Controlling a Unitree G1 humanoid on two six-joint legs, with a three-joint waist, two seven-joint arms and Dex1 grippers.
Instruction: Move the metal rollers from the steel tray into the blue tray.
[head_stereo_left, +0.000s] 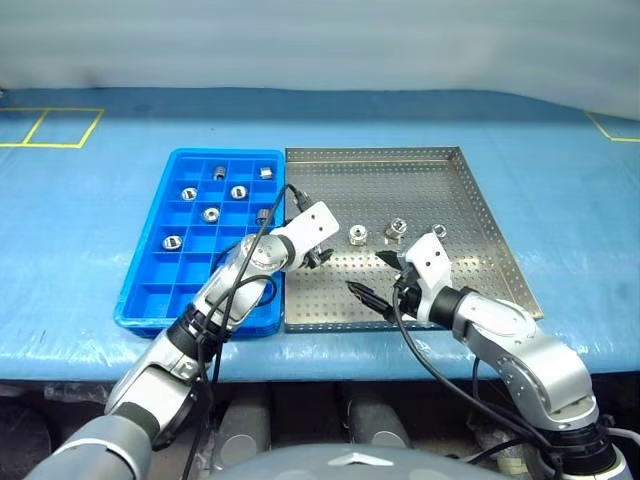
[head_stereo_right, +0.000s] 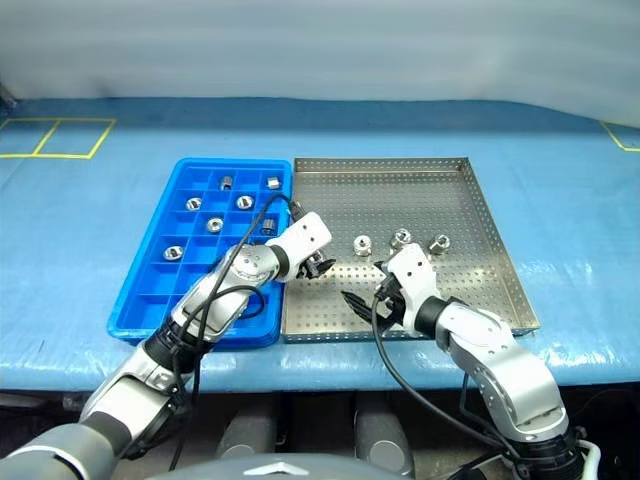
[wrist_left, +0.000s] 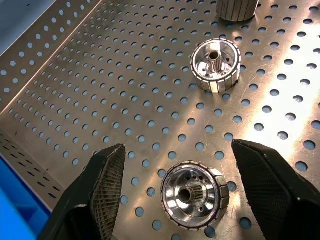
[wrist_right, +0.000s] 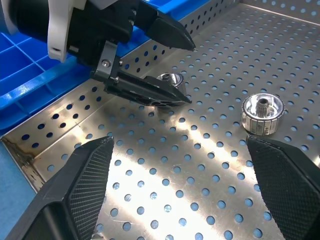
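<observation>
Left of the steel tray (head_stereo_left: 470, 215), blue tray (head_stereo_left: 150, 285) already holding seven rollers (head_stereo_left: 210, 214) in separate compartments. Four rollers (head_stereo_left: 357, 235) left in steel tray, in a row. Left gripper (head_stereo_left: 322, 256) poised at the leftmost, fingers apart, empty. Right gripper (head_stereo_left: 376, 278) near the row, fingers wide apart, empty. Judged well past halfway.
</observation>
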